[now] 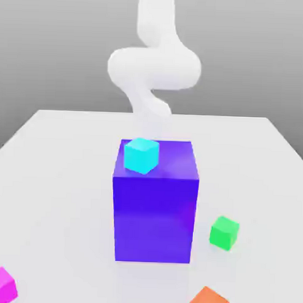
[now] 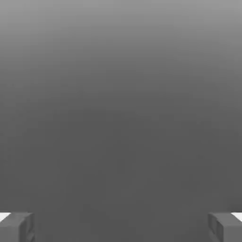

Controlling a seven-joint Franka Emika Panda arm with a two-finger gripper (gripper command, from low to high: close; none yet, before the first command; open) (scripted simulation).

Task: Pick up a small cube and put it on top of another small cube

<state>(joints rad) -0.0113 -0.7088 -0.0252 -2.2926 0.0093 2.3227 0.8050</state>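
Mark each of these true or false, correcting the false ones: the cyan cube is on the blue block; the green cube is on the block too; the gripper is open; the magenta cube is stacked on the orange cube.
The cyan cube is on the blue block: true.
The green cube is on the block too: false, it stands beside it.
The gripper is open: true.
The magenta cube is stacked on the orange cube: false, they are well apart.

— What carries everything?
— A pale tabletop [image 1: 67, 175], across the exterior view's middle and bottom.
— On it?
— Violet-blue block [image 1: 154, 218] centre, green cube [image 1: 224, 233] right, magenta cube [image 1: 1, 287] lower left, orange cube [image 1: 209, 300] lower right.
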